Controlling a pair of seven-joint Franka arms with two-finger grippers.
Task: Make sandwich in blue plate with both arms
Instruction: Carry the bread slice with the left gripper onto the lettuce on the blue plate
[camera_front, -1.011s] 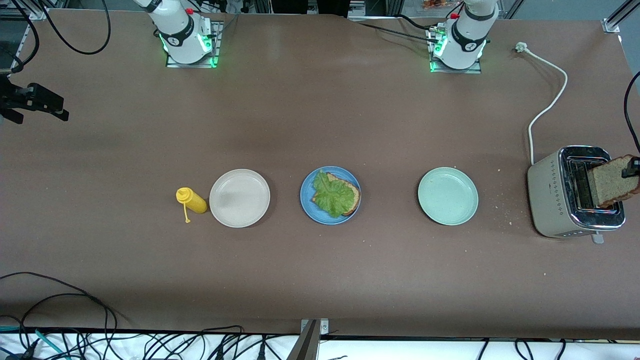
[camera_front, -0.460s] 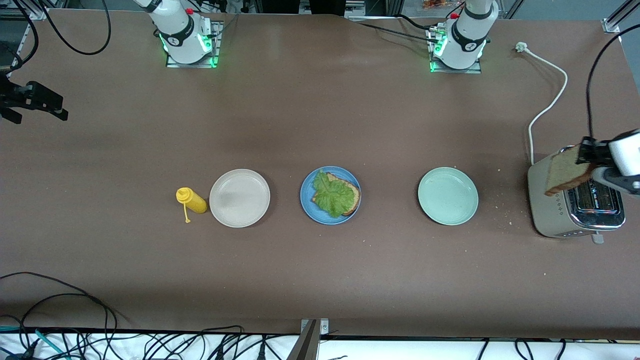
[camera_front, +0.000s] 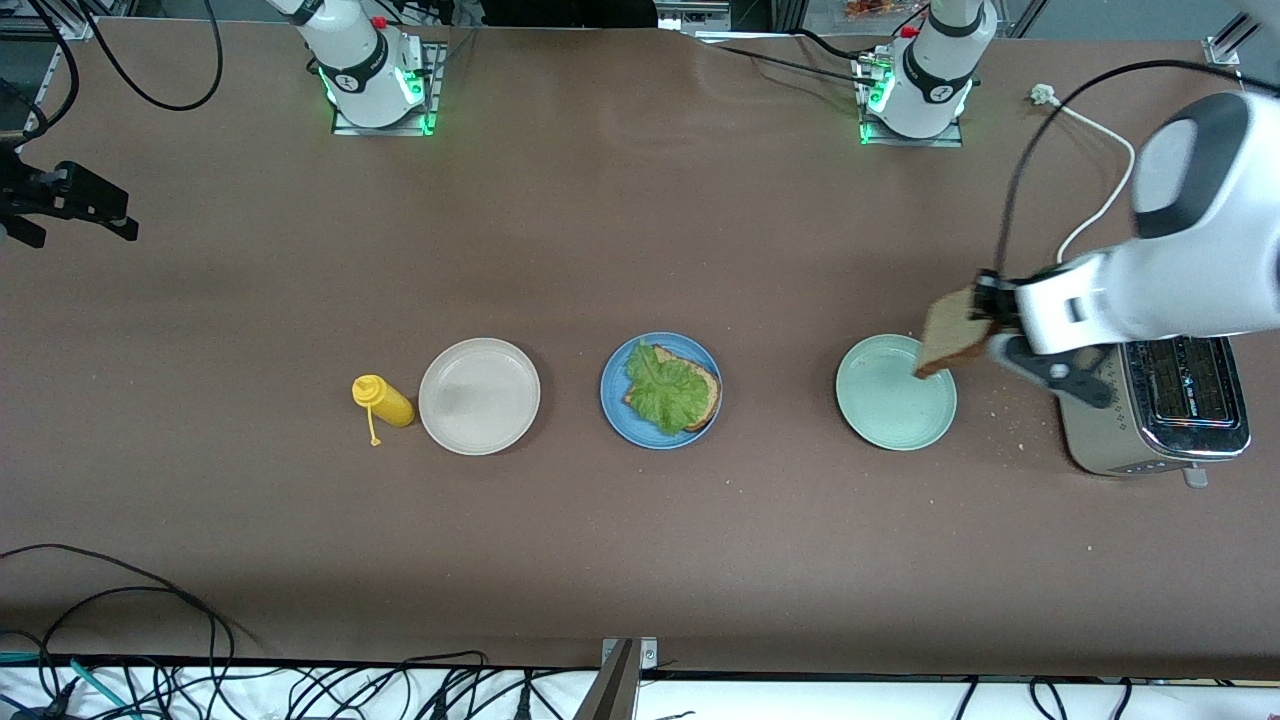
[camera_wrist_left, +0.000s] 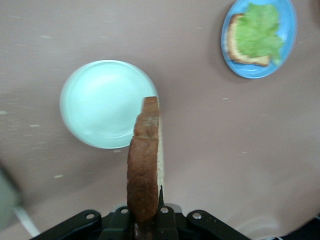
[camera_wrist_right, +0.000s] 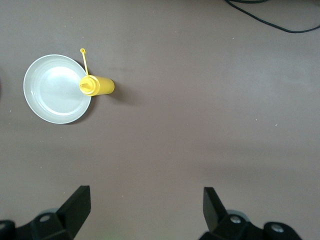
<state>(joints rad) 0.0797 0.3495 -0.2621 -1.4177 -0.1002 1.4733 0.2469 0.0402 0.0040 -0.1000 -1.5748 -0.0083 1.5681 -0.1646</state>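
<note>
Since a second ago, my left gripper (camera_front: 985, 318) has carried its bread slice (camera_front: 950, 332) away from the toaster (camera_front: 1160, 415) and now hangs over the edge of the pale green plate (camera_front: 893, 395) at the left arm's end. On the blue plate (camera_front: 613, 408), at the middle of the row, lies a brown slice (camera_front: 706, 398) topped by a ruffled lettuce leaf (camera_front: 665, 392). The fingers (camera_wrist_left: 121, 216) are clenched on the carried slice's crust, holding it on edge, though the bread hides the contact. My right gripper (camera_wrist_right: 145, 204) waits over bare table, jaws spread wide, holding nothing; beside the beige plate (camera_front: 479, 432) stands a yellow bottle (camera_front: 381, 400).
</note>
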